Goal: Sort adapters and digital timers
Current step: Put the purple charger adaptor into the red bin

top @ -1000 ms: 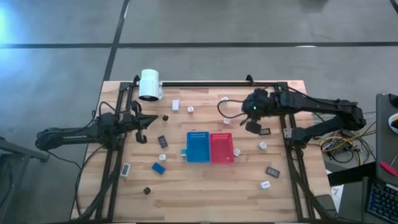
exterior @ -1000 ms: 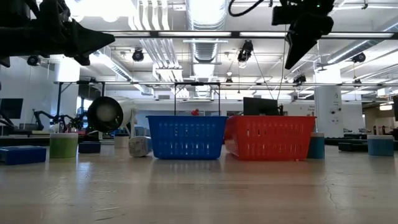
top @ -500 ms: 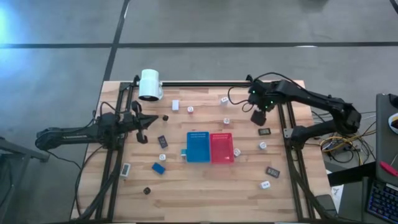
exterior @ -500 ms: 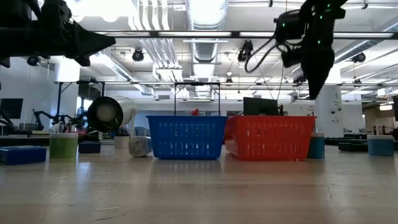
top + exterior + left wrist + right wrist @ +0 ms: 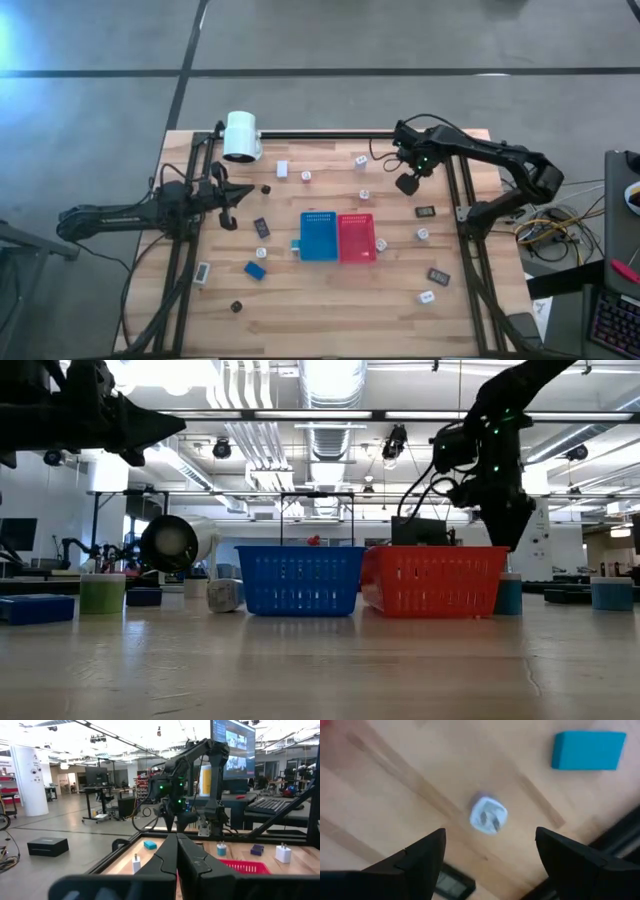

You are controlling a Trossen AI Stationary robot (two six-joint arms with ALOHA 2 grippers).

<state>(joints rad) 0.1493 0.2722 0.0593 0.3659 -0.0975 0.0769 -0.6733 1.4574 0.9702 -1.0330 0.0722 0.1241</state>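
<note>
Adapter point(image 5: 488, 818) sits below my right gripper point(image 5: 490, 857), jaws spread, beyond the red tray point(image 5: 356, 238); left gripper point(image 5: 243, 193) pressed together.

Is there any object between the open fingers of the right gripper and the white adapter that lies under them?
Nothing visible. The right gripper hangs open above the white adapter, with only bare table between the fingers and it. A teal block lies off to one side.
</note>
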